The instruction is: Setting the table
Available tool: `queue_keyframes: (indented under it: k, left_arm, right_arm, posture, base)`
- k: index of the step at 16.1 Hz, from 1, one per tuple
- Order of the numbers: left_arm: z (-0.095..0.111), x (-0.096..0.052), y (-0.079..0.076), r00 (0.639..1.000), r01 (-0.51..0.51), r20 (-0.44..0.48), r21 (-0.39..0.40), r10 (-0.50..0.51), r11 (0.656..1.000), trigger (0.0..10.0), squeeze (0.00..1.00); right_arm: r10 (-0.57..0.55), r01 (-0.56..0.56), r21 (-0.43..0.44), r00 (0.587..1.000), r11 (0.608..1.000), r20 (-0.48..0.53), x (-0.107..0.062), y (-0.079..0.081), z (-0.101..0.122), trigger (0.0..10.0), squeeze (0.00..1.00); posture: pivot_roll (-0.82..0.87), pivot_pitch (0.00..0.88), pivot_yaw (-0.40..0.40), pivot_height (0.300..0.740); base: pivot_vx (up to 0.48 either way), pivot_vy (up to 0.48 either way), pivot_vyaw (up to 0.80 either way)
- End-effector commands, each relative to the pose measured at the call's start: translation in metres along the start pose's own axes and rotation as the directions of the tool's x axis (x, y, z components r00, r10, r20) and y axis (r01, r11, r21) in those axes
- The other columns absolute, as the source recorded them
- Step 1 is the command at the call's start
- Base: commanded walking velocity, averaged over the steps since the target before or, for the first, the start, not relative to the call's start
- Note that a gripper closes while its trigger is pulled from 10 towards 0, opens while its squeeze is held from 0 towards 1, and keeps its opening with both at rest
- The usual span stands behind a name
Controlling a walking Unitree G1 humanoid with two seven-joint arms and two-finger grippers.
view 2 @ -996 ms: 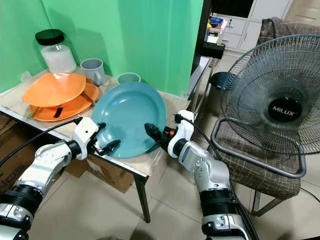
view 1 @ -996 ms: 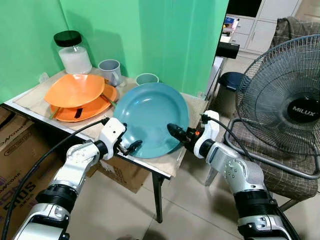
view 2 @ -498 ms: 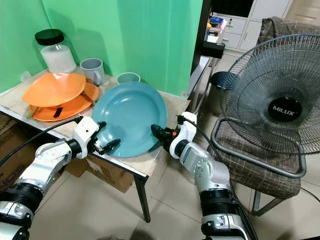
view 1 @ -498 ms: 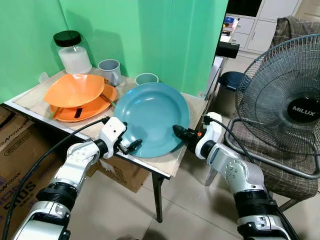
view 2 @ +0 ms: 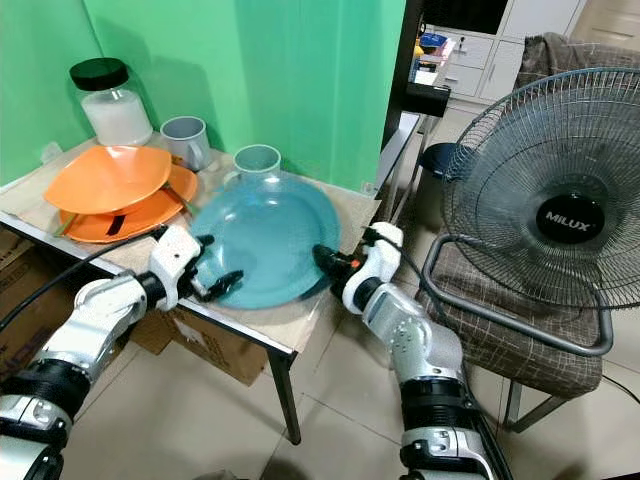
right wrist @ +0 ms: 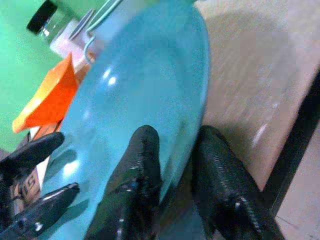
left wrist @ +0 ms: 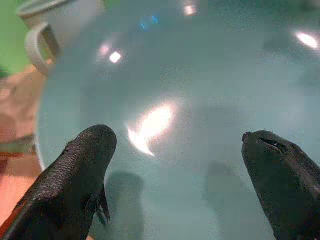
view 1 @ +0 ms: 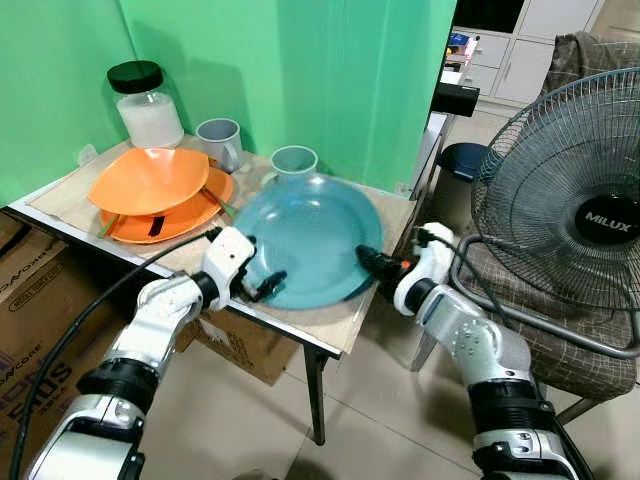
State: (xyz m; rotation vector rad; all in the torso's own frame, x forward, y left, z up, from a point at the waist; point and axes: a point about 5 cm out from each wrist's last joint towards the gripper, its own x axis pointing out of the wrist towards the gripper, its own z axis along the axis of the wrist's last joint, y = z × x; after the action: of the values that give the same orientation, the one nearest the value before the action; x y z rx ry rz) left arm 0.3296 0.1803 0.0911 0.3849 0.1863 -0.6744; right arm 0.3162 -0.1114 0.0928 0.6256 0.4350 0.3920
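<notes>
A black-lidded glass jar (view 1: pixel 147 105) of something white stands at the upper left of the frame, beside a grey mug (view 1: pixel 221 142) and stacked orange plates (view 1: pixel 155 193); a pale green cup (view 1: pixel 293 160) sits behind the teal plate (view 1: pixel 308 238) at mid-frame on the table (view 1: pixel 340 325). The right gripper (view 1: pixel 372 264) has the plate's right rim between open fingers (right wrist: pixel 137 172), while the left gripper (view 1: pixel 262 285) rests at its left edge with fingers (left wrist: pixel 80 170) spread wide over the plate's face. The fan (view 1: pixel 570 215) at the right reads MILUX.
</notes>
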Motion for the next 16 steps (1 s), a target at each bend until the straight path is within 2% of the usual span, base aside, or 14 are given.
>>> queue_keyframes:
  k: [1, 2, 4, 8, 9, 10, 11, 12, 13, 15, 16]
  left_arm:
    - [0.007, 0.001, 0.006, 1.0, -0.005, 0.026, -0.053, 0.007, 0.999, 10.0, 1.0]
    - [0.016, 0.002, 0.008, 0.998, -0.002, 0.068, -0.078, 0.008, 0.997, 10.0, 1.0]
    - [0.025, 0.005, 0.008, 0.995, -0.01, 0.099, -0.058, 0.016, 0.998, 10.0, 1.0]
    - [0.023, 0.007, 0.004, 0.996, -0.001, 0.087, -0.015, 0.002, 1.0, 10.0, 1.0]
    - [0.025, 0.006, 0.004, 0.995, -0.008, 0.097, -0.021, 0.01, 1.0, 10.0, 0.75]
    - [0.026, 0.004, 0.006, 0.995, -0.015, 0.102, -0.023, 0.017, 1.0, 10.0, 0.0]
    - [0.024, 0.002, 0.005, 0.995, -0.011, 0.095, -0.021, 0.012, 1.0, 10.0, 0.0]
    - [0.019, 0.0, 0.003, 0.997, 0.005, 0.071, -0.023, -0.003, 1.0, 10.0, 0.0]
    - [0.012, -0.002, -0.001, 0.999, 0.025, 0.042, -0.02, -0.024, 0.999, 10.0, 0.0]
    - [0.002, -0.003, -0.007, 0.999, 0.041, 0.002, -0.018, -0.041, 0.999, 10.0, 0.0]
    - [-0.002, -0.004, -0.009, 0.999, 0.045, -0.017, -0.018, -0.045, 0.999, 10.0, 0.0]
  right_arm:
    - [0.01, -0.011, 0.024, 0.999, 1.0, 0.044, 0.001, 0.003, 0.011, 0.0, 0.0]
    - [0.01, -0.012, 0.043, 0.998, 0.999, 0.06, -0.001, 0.002, 0.013, 0.0, 0.0]
    - [0.005, -0.009, 0.061, 0.998, 0.998, 0.07, -0.003, 0.0, 0.013, 0.0, 0.0]
    - [0.007, -0.012, 0.064, 0.998, 0.998, 0.067, -0.001, 0.001, 0.013, 0.0, 0.0]
    - [0.005, -0.009, 0.063, 0.998, 0.998, 0.065, -0.001, 0.0, 0.013, 0.0, 0.0]
    - [-0.001, -0.001, 0.049, 0.999, 0.999, 0.051, -0.001, 0.0, 0.012, 0.0, 0.0]
    - [-0.013, 0.012, 0.032, 0.999, 0.999, 0.033, -0.001, -0.001, 0.01, 0.0, 0.0]
    - [-0.034, 0.034, 0.003, 0.999, 0.999, 0.01, 0.0, -0.002, 0.008, 8.5, 0.0]
    - [-0.045, 0.045, -0.008, 0.999, 0.999, -0.002, 0.001, -0.002, 0.007, 10.0, 0.0]
    - [-0.044, 0.044, -0.016, 0.999, 0.999, -0.004, 0.003, -0.001, 0.007, 10.0, 0.0]
    - [-0.043, 0.043, -0.017, 0.999, 0.999, -0.004, 0.003, -0.001, 0.008, 10.0, 0.03]
  posture:
    - [0.02, 0.0, 0.045, 0.74]
    - [0.02, 0.0, 0.045, 0.74]
    - [0.02, 0.0, 0.05, 0.74]
    - [0.02, 0.0, 0.05, 0.74]
    - [0.02, 0.0, 0.047, 0.74]
    - [0.03, 0.0, 0.045, 0.74]
    - [0.03, 0.0, 0.045, 0.74]
    - [0.03, 0.0, 0.045, 0.74]
    - [0.03, 0.0, 0.037, 0.74]
    - [0.03, 0.0, 0.037, 0.74]
    - [0.02, 0.0, 0.034, 0.74]
  base:
    - [0.0, 0.0, 0.0]
    - [0.0, 0.0, 0.0]
    - [0.0, 0.0, 0.0]
    - [0.0, 0.0, 0.0]
    - [0.0, 0.0, 0.0]
    - [0.0, 0.0, 0.0]
    - [0.0, 0.0, 0.0]
    - [0.0, 0.0, 0.0]
    - [0.0, 0.0, 0.0]
    - [0.0, 0.0, 0.0]
    - [0.0, 0.0, 0.0]
